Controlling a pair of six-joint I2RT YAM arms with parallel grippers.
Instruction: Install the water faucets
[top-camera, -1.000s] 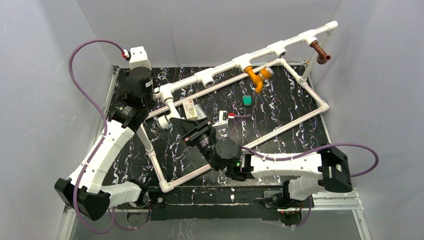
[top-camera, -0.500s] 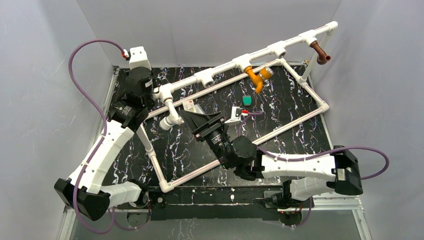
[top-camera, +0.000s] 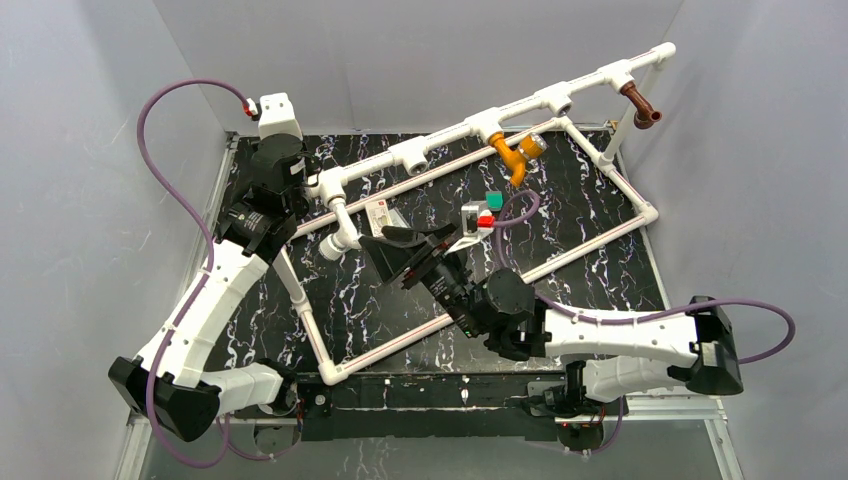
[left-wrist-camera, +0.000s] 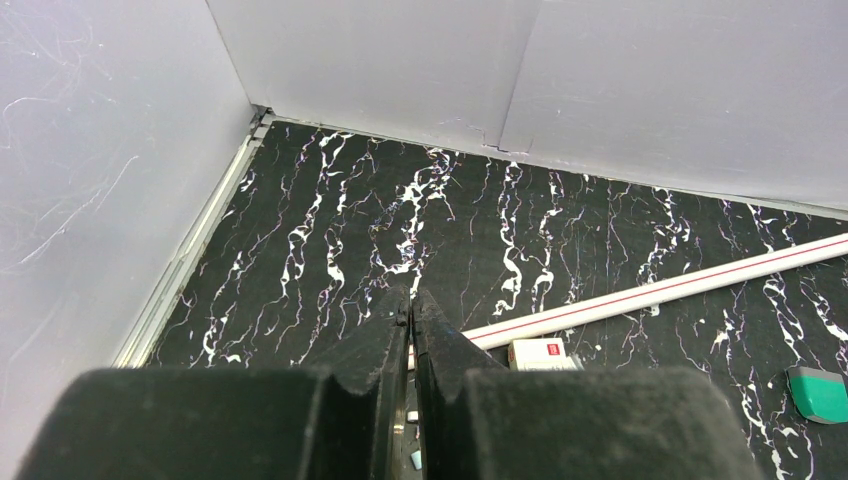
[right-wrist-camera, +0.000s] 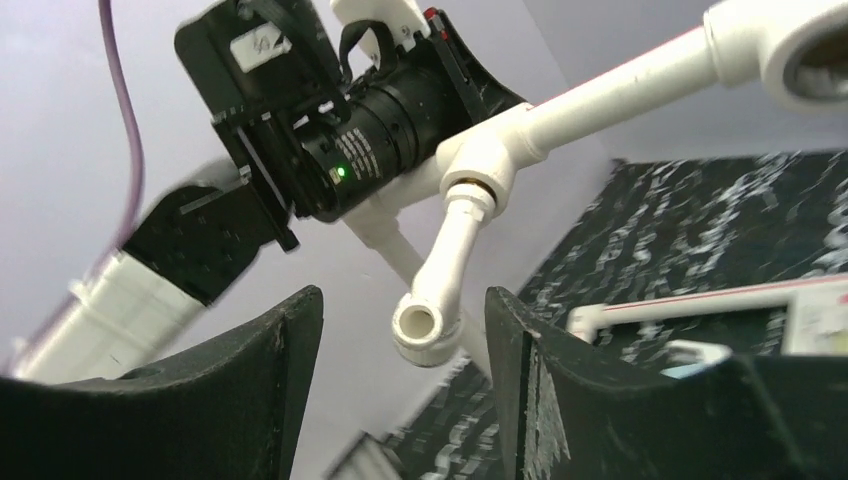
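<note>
White pipe frame (top-camera: 560, 97) is seen propped over black marbled table (top-camera: 370, 310). Orange faucet (top-camera: 513, 155) is fitted mid-span on the raised top pipe, reddish-brown faucet (top-camera: 640, 104) near its right end, white faucet (top-camera: 344, 232) hung from the left-end fitting. Right gripper (top-camera: 392, 250) is held just right of the white faucet, jaws spread, nothing gripped. Teal piece (top-camera: 494, 201) is partly covered by the right wrist; small white box (top-camera: 380, 213) is seen beside the white faucet
</note>
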